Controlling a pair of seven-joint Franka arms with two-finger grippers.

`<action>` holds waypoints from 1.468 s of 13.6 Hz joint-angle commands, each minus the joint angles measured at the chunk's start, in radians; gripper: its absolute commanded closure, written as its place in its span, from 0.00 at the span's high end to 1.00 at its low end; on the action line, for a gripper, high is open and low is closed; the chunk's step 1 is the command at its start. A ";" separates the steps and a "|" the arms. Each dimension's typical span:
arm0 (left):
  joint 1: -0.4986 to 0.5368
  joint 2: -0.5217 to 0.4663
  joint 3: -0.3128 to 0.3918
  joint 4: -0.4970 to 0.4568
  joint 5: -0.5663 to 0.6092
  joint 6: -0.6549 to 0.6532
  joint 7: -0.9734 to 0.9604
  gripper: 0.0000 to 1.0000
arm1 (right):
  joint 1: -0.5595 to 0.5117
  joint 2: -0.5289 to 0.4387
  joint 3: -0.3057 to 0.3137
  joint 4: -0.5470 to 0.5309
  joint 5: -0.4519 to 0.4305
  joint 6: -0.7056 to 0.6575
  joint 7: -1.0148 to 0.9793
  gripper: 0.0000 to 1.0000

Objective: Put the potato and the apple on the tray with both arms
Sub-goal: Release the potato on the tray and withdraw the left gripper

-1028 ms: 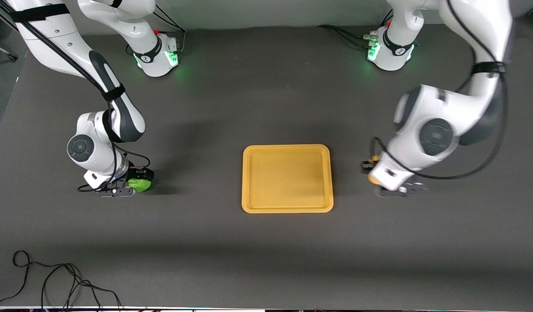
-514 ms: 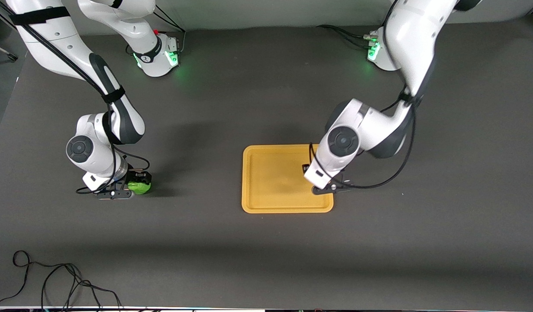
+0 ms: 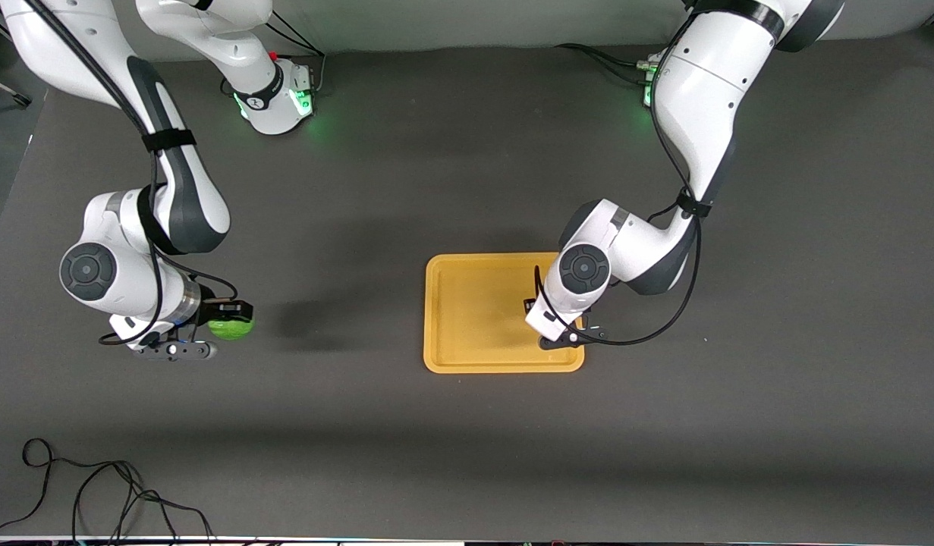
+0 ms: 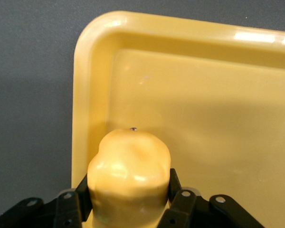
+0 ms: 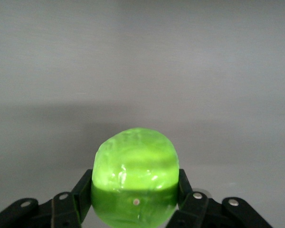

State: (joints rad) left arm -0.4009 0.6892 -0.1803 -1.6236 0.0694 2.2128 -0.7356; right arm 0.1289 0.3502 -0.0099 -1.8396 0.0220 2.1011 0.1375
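Note:
My left gripper (image 3: 564, 334) is shut on the pale yellow lumpy potato (image 4: 129, 173) and holds it low over the orange-yellow tray (image 3: 478, 315), at the corner nearest the front camera on the left arm's side. The front view hides the potato under the wrist. The left wrist view shows the tray's rim and floor (image 4: 204, 114) under the potato. My right gripper (image 3: 227, 324) is shut on the bright green apple (image 3: 230, 328) and holds it above the bare table toward the right arm's end. The apple also shows between the fingers in the right wrist view (image 5: 135, 183).
A dark grey mat covers the table. A loose black cable (image 3: 95, 493) lies at the table's near edge toward the right arm's end. The green-lit arm bases (image 3: 277, 95) (image 3: 652, 91) stand along the table's edge farthest from the camera.
The left arm swung the potato from high beside the tray down to over the tray's corner. The right arm lifted the apple off the table and drifted toward its own end.

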 commanded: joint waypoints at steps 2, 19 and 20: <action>-0.026 0.019 0.013 0.024 0.020 0.002 -0.021 0.96 | 0.113 0.035 -0.007 0.095 0.053 -0.023 0.152 0.20; 0.304 -0.437 0.032 -0.010 0.049 -0.442 0.466 1.00 | 0.558 0.558 0.002 0.635 0.052 0.178 0.856 0.21; 0.347 -0.466 0.030 -0.012 0.044 -0.459 0.526 1.00 | 0.560 0.572 0.002 0.638 0.053 0.178 0.858 0.21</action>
State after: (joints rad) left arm -0.1211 0.2966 -0.1380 -1.5828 0.1166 1.7755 -0.3100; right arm 0.6628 0.8612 0.0024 -1.2810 0.0617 2.2837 0.9519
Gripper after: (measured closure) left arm 0.000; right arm 0.282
